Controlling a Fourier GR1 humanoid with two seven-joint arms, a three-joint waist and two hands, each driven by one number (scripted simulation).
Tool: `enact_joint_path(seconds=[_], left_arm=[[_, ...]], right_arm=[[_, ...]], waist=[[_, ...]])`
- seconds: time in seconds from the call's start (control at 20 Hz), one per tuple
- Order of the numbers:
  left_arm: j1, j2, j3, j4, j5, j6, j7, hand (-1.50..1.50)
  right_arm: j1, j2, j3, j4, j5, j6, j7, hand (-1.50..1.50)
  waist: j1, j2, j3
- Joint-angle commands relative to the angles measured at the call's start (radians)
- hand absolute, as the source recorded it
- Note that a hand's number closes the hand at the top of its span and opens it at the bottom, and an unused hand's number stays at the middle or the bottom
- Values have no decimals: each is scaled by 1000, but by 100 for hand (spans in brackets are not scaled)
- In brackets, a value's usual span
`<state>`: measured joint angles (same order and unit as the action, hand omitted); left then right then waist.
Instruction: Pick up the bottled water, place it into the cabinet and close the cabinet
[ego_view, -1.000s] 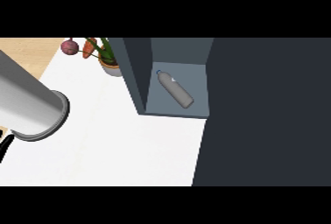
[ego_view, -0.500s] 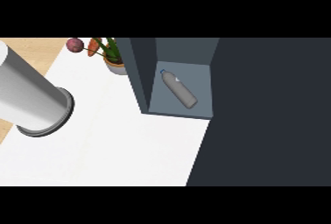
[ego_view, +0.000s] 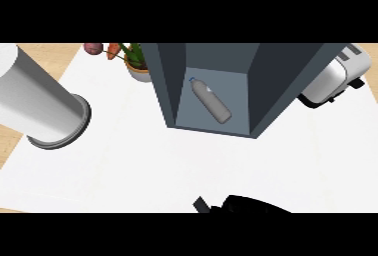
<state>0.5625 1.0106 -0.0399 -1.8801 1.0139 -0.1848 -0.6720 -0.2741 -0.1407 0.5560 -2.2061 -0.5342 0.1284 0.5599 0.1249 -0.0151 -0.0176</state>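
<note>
At lower edge, black hand (ego_view: 247, 205) shows only partly; which hand and state of fingers cannot be told. Far above it, bottled water (ego_view: 210, 100) lies on side inside open cabinet (ego_view: 168, 85), well apart from hand. Potted plant (ego_view: 135, 64) left of cabinet, toaster (ego_view: 332, 80) right, grey cylinder (ego_view: 37, 102) far left.

No legible text or labels anywhere.
</note>
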Motion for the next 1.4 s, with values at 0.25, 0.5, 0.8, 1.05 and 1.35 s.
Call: enact_joint_path(seconds=[0.25, 0.5, 0.8, 1.05, 1.35], left_arm=[[67, 27, 94, 38, 41, -118, -25, -150], [172, 7, 202, 69, 63, -181, -54, -150], [244, -46, 250, 77, 20, -253, -69, -150], [279, -92, 302, 124, 24, -330, -55, -150], [325, -171, 340, 67, -9, -327, -11, -150]], right_arm=[[-491, 138, 72, 282, -191, -112, 129, 150], [-686, 140, -23, 445, -328, -154, 154, 150], [-654, 141, -40, 653, -400, -109, 37, 150], [-626, 137, -144, 765, -404, 1, 67, 150], [-585, 63, -238, 822, -395, 89, 48, 150]], waist=[[12, 18, 13], [-48, 13, 17], [-76, 16, 18], [-96, 16, 18], [-105, 14, 18]])
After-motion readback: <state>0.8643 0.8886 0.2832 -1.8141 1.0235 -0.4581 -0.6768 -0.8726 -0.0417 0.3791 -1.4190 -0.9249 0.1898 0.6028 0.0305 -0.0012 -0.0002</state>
